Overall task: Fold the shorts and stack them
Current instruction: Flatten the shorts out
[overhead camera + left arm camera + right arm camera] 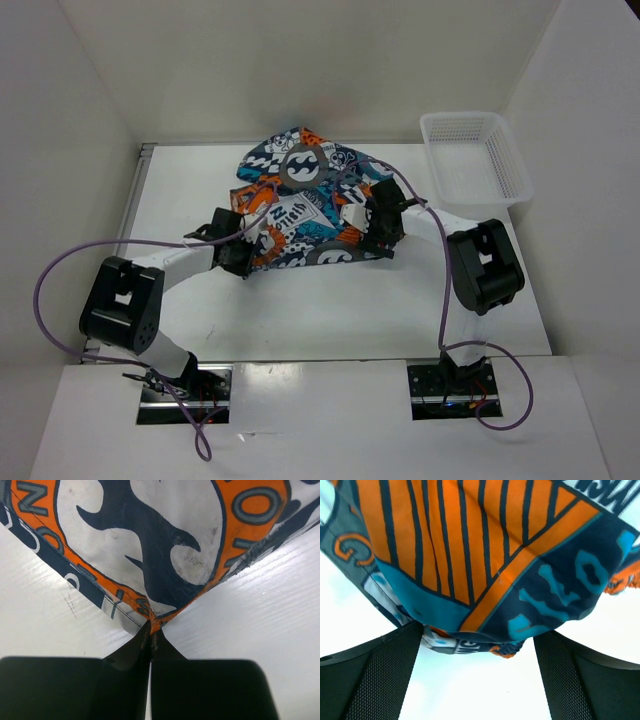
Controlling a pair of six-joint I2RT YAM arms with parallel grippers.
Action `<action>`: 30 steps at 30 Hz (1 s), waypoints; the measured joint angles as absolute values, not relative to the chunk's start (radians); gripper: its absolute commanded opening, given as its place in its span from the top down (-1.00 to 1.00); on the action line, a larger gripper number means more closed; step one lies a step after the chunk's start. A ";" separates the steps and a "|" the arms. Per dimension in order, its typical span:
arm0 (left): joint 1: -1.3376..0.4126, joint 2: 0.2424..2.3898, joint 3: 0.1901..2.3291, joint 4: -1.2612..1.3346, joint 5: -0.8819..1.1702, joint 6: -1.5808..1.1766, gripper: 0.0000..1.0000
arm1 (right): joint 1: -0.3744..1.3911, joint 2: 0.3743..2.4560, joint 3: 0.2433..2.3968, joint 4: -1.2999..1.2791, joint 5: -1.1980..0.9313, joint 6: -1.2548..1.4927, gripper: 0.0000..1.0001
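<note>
The top cam gives the whole layout, which the wrist cams do not. The shorts (305, 200) lie crumpled in the middle of the white table (330, 310), toward the far side, w/ the printed side up. The left gripper (240, 258) is at their near-left edge and the right gripper (385, 235) is at their right edge. Only this view shows the white mesh basket (470, 118). It stands at the far right corner, partly over the table edge. The shorts are outside it, to its left and apart from it; inside the basket only its own mesh floor is visible.

The top cam does not show the jaws clearly, so the wrist cams are needed here. In the left wrist view the left gripper (151, 630) is clenched: both black fingers meet at the tip and pinch one orange corner of the shorts (165, 540). The cloth spreads away from this corner over the table (260, 610).

In the right wrist view the right gripper (477, 635) is released, w/ the fingers (385, 675) wide apart. A bulging fold of the shorts (470, 555), orange stripes and blue letters, sits btw them. I cannot tell if the pads touch it.
</note>
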State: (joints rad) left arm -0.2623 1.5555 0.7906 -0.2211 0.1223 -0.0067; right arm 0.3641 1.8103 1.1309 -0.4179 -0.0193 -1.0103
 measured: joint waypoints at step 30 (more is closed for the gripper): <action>-0.146 1.637 0.890 -0.283 0.065 -0.005 1.00 | 0.389 1.912 1.263 -0.598 -0.141 -1.017 1.00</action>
